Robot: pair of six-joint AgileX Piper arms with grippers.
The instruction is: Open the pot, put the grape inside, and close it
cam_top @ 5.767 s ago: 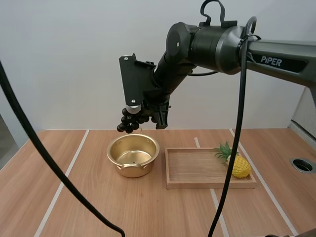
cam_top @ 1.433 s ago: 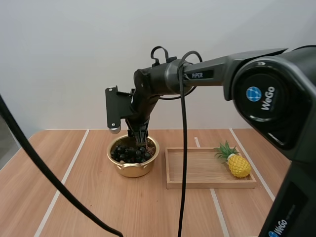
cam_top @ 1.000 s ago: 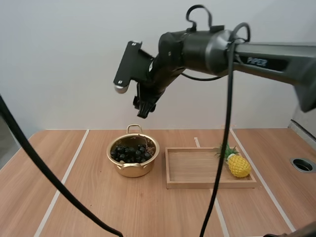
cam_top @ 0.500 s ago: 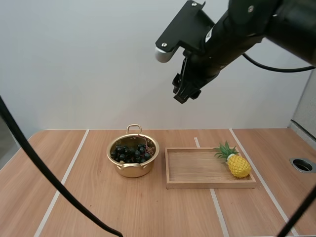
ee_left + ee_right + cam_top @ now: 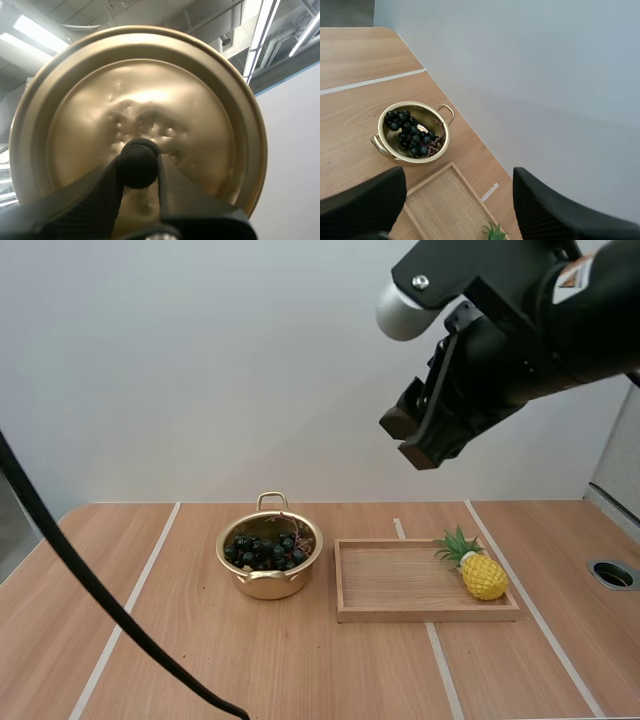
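Observation:
The golden pot stands uncovered on the table, left of the wooden tray, with the dark bunch of grapes lying inside it. My right gripper hangs high above the tray, open and holding nothing. In the right wrist view its fingers stand wide apart over the pot and the grapes far beneath. My left gripper is shut on the black knob of the golden lid, whose top face is turned toward the camera.
A wooden tray lies right of the pot, with a yellow toy pineapple at its right end. A round grey hole sits in the table's far right. White lines cross the tabletop.
My right arm has risen and swung right, away from the pot, its gripper still open. The grapes stay in the pot.

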